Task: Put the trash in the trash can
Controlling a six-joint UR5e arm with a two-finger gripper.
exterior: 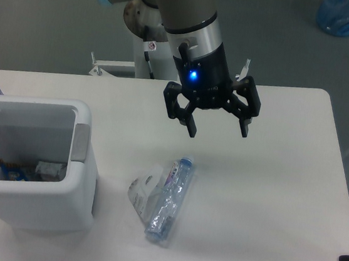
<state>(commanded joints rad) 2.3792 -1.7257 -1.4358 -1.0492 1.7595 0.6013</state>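
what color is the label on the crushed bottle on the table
Blue and white, on a clear bottle; the fixed camera, the only view, shows it.

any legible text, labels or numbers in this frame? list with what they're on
None can be read.
Bottle: blue-white label with print, too blurred to read.
Small sticker on the robot base: red-and-white mark, too small to read.
End effector: only a lit blue light, no text.
Trash can: no markings visible.

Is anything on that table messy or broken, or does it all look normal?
Two things look off: a crushed plastic bottle lies on its side on the table, touching a crumpled wrapper. Both sit outside the white trash can. The open gripper holds nothing.
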